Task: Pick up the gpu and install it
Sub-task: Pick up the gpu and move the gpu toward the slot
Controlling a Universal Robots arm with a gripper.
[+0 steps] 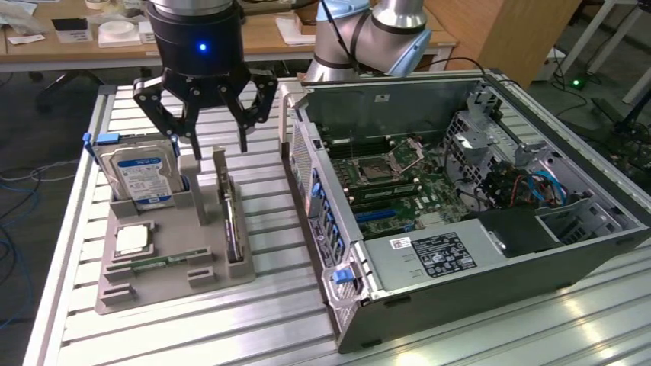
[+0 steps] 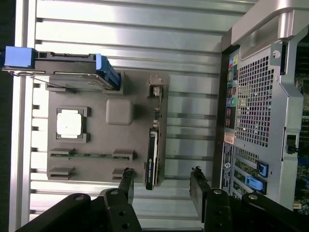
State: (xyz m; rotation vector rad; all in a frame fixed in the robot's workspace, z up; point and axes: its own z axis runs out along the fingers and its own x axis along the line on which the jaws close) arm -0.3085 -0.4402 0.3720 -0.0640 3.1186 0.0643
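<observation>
Gripper [image 1: 218, 141] over the tray [image 1: 168, 290], fingers [image 2: 127, 186] apart, empty.
You see the gpu [image 1: 232, 229] standing on edge just below, its long axis running between both fingers.

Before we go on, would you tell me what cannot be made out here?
gpu: both faces, behind walls of the holder in the exterior view, edge-on in the wrist view.
power supply label: print too small, exterior view.
arm: link to the open tool cut off by the exterior view's top edge.
</observation>
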